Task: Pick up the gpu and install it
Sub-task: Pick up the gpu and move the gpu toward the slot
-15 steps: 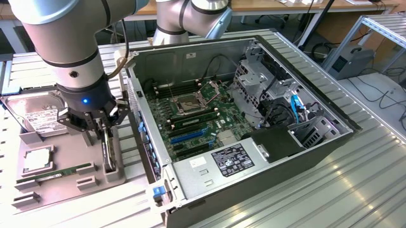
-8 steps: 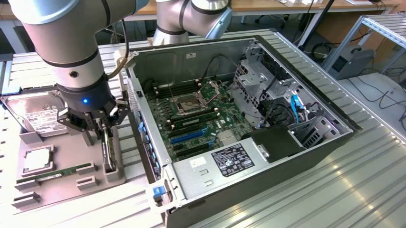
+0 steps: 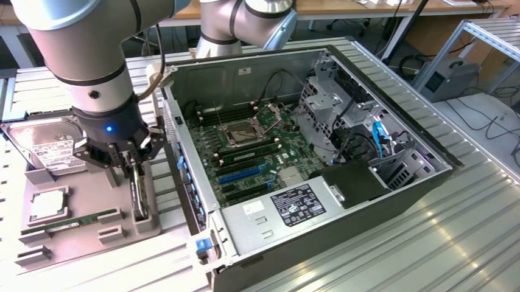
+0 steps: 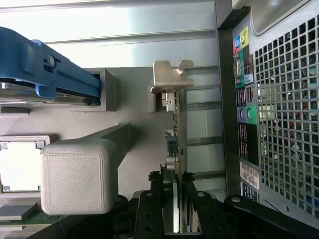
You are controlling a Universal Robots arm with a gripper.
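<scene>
**Insp. A:** One arm, one card. Ext. view first: the gripper [image 3: 134, 173] sits low over the grey tray [image 3: 85, 249] at the exterior view's left, just beside the open PC case [image 3: 382, 213]. The gpu [image 3: 143, 198] stands on edge in its holder [image 3: 150, 225], between the fingers.

**Insp. B:** Lifted yet?

**A:** We can't tell. Its lower edge looks to be at the holder slot.

**B:** Wrist view?

**A:** Jaws narrow, pads [image 4: 167, 199] against both faces of the gpu [image 4: 180, 129]. We read that as a grip. The silver bracket [image 4: 172, 74] is at the far end, near the case's rear panel [image 4: 284, 99].

**B:** Risks, as we judge them?

**A:** Three.
- It's a thin edge hold, so the card may pivot or slip.
- A pull not straight along the slot could jam it or drag the tray.
- The bracket could snag the case wall on the way over.

Hard drive [image 3: 49, 149] & RAM stick [image 3: 73, 222] are well apart from the grip. We see no mix-up.
</scene>
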